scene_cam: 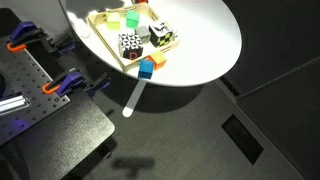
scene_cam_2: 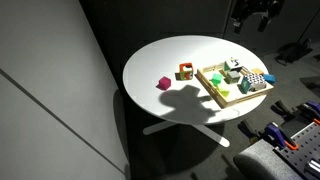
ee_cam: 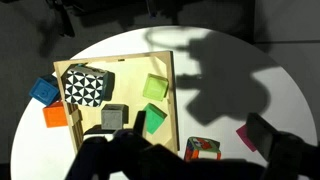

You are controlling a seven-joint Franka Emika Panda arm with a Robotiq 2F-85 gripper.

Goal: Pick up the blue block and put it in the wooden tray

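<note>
I'm at the approach step: nothing is gripped. The gripper (scene_cam_2: pixel 252 20) hangs high above the worktop's far edge, and its jaws are fully open. The blue block (scene_cam: pixel 146 70) sits on the table just outside the wooden tray (scene_cam: pixel 105 38), beside the orange block (scene_cam: pixel 157 60), close to the worktop's edge. Next I'd judge a descent over it, clear of the rim. The tray holds a checkered cube (ee_cam: pixel 85 87), two green blocks (ee_cam: pixel 155 87) and a grey one (ee_cam: pixel 113 117).

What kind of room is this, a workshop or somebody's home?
Probably a lab or workshop: orange-handled clamps on a black perforated bench, a round white table holding a tray of blocks, and dark carpet.
</note>
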